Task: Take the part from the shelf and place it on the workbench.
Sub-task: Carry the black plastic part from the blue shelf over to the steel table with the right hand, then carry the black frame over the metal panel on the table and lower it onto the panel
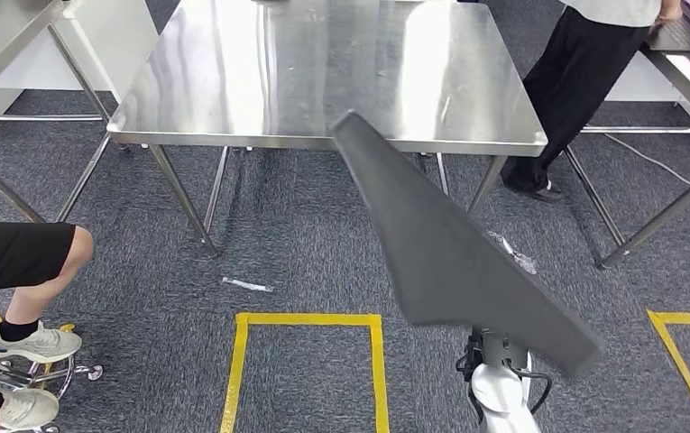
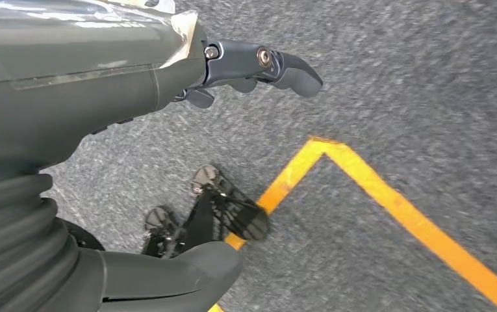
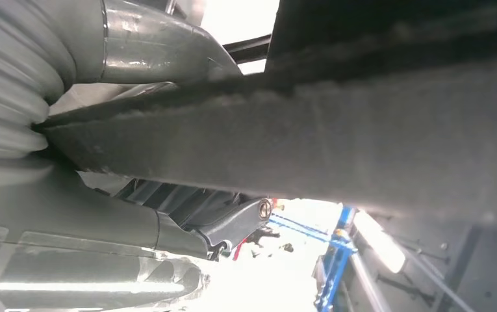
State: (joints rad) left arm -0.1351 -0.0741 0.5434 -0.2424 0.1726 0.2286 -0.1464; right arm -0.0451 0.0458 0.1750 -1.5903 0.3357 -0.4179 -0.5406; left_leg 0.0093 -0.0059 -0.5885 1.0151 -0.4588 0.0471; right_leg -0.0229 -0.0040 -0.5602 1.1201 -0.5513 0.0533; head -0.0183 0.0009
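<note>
Right hand [image 3: 167, 227] grips the part [image 1: 449, 253] — a long dark grey felt-like panel, wedge shaped, tilted up from near right toward the far middle; fingers [image 3: 242, 221] pressed against its underside in the right wrist view, thumb on the other face. Its narrow far tip overlaps the near edge of the steel surface [image 1: 233, 81] in the head view; cannot tell if it touches. Left hand [image 2: 167, 71] hangs over grey carpet [image 1: 323, 253] by yellow floor tape [image 2: 388, 201] — fingers [image 2: 284, 65] spread, holding nothing. Seated person's legs [image 1: 25, 262] near left. Standing person [image 1: 584, 81] far right beside the surface.
</note>
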